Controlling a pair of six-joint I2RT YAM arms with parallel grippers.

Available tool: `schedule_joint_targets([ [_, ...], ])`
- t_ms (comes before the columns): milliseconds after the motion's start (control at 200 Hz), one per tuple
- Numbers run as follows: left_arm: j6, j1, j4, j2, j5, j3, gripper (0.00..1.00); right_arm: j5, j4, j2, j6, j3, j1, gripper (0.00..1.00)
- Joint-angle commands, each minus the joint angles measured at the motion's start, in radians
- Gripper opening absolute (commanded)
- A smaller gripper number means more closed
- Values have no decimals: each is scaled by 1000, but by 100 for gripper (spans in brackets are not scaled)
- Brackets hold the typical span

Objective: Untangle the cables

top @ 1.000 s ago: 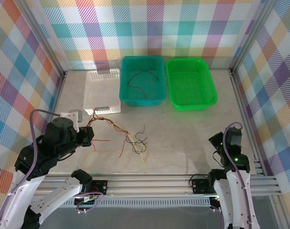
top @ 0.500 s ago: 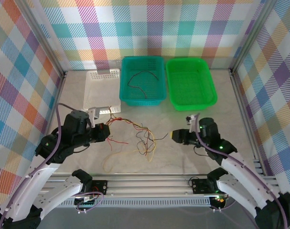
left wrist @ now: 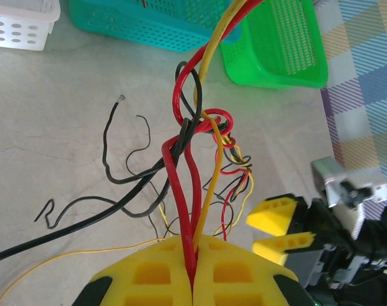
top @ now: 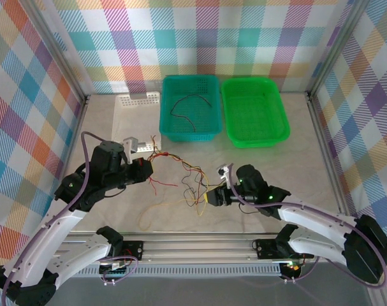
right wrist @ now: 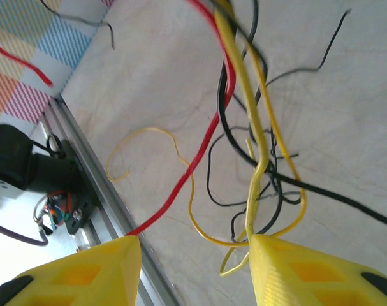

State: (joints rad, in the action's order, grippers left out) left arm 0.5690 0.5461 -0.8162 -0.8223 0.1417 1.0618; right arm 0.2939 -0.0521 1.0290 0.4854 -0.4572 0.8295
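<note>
Holding entry one, the cables [top: 188, 183]: my left gripper [top: 146, 167] is clamped on red and orange strands, and the tangle lies mid-table, near the white basket [top: 134, 121]. Entry two, my right gripper [top: 213, 196]: fingers apart at the tangle's right edge, a yellow strand reaching one fingertip. Open room: bare table [top: 289, 167] rightward and toward the teal basket [top: 209, 131]; the aluminium rail [top: 199, 241] is close along the near edge.

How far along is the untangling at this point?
Early. One dark wire lies separated in the teal basket. The left gripper is shut on red strands of the cables, the right gripper open beside them. Red, yellow and black are knotted together.
</note>
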Motion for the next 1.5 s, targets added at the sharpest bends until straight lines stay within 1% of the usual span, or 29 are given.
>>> schedule_joint_targets([
  [0, 19, -8, 50, -4, 12, -5, 0, -72, -57, 58, 2, 12, 37, 49],
  [185, 22, -8, 55, -1, 13, -3, 0, -145, -109, 127, 34, 35, 62, 49],
  [300, 29, -8, 64, 2, 19, -11, 0, -192, -140, 182, 40, 22, 73, 45],
  [340, 31, -8, 65, 4, 19, -11, 0, -198, -164, 198, 49, 22, 74, 40],
  [380, 31, -8, 64, 4, 20, -10, 0, -202, -190, 211, 57, 23, 76, 31],
  [420, 31, -8, 63, 8, 19, -8, 0, -217, -206, 218, 62, 24, 77, 20],
  [455, 28, -8, 58, 11, 17, -6, 0, -233, -216, 216, 65, 30, 79, 7],
  [480, 25, -8, 52, 13, 13, -3, 0, -247, -214, 207, 64, 32, 79, 0],
  [570, 4, -8, 21, 18, -8, 10, 0, -356, -127, 129, 77, 46, 79, 0],
  [680, -35, -8, -47, 22, -55, 32, 0, -540, 104, -33, 119, 51, 67, 0],
  [705, -45, -9, -62, 24, -68, 37, 0, -563, 168, -70, 135, 51, 48, 0],
  [735, -57, -11, -80, 27, -83, 43, 0, -559, 239, -112, 150, 52, 12, 0],
  [815, -84, -23, -122, 36, -110, 52, 0, -482, 377, -217, 175, 63, -124, 0],
  [905, -120, -49, -166, 37, -131, 67, 0, -390, 491, -320, 182, 73, -274, 0],
  [1030, -175, -115, -226, 35, -165, 93, 0, -378, 644, -391, 181, 40, -403, 0],
  [1090, -201, -156, -250, 33, -169, 108, 0, -353, 658, -394, 196, 36, -452, 0],
  [1195, -233, -215, -273, 35, -146, 123, 0, -367, 698, -407, 232, 28, -540, 0],
  [1215, -236, -223, -276, 37, -142, 124, 0, -366, 708, -416, 242, 29, -569, 0],
  [1395, -236, -237, -269, 45, -141, 97, 0, -314, 770, -528, 290, 6, -804, 0],
  [1455, -230, -241, -255, 49, -116, 77, 0, -303, 785, -553, 306, -21, -852, 0],
  [1495, -226, -243, -249, 45, -107, 69, 0, -320, 807, -562, 321, -53, -873, 0],
])
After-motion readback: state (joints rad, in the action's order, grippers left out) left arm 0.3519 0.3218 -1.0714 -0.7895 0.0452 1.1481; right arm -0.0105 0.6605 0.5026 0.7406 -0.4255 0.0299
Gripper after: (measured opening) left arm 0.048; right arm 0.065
